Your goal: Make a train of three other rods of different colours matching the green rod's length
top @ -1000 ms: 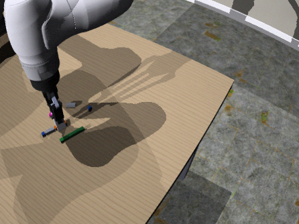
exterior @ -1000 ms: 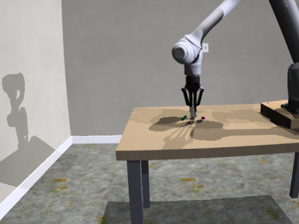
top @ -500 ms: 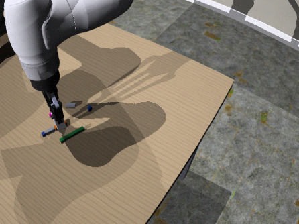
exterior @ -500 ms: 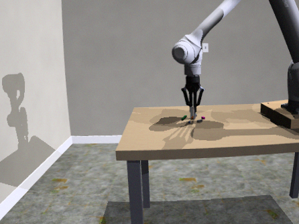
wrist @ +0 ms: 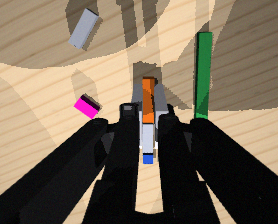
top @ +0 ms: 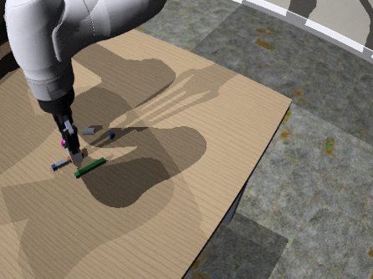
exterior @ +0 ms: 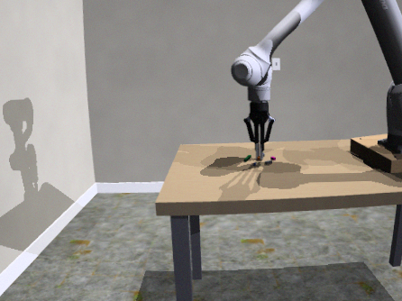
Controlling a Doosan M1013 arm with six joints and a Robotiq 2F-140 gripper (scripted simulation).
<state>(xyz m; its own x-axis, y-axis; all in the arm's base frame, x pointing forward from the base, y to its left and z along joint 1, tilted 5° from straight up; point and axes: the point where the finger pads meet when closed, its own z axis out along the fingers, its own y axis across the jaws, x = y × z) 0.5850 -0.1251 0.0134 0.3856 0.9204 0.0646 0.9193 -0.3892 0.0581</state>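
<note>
My gripper (top: 75,159) (exterior: 259,159) (wrist: 148,98) is shut on the orange rod (top: 69,159) (wrist: 148,107), low over the table. In the wrist view the orange rod points along one line with a grey rod (top: 62,163) (wrist: 148,137) and a blue rod (top: 54,167) (wrist: 148,159). The grey and blue rods appear to touch. The orange rod's near end looks close against the grey; its height above the table cannot be told. The green rod (top: 89,168) (exterior: 247,158) (wrist: 203,75) lies to one side, roughly parallel.
A second grey rod (top: 88,131) (exterior: 269,162) (wrist: 84,29), a magenta rod (top: 63,143) (exterior: 273,158) (wrist: 86,106) and a second blue rod (top: 111,134) (exterior: 254,164) lie apart on the wooden table (top: 234,130) (exterior: 189,190). The arm's shadows cross the rods' area.
</note>
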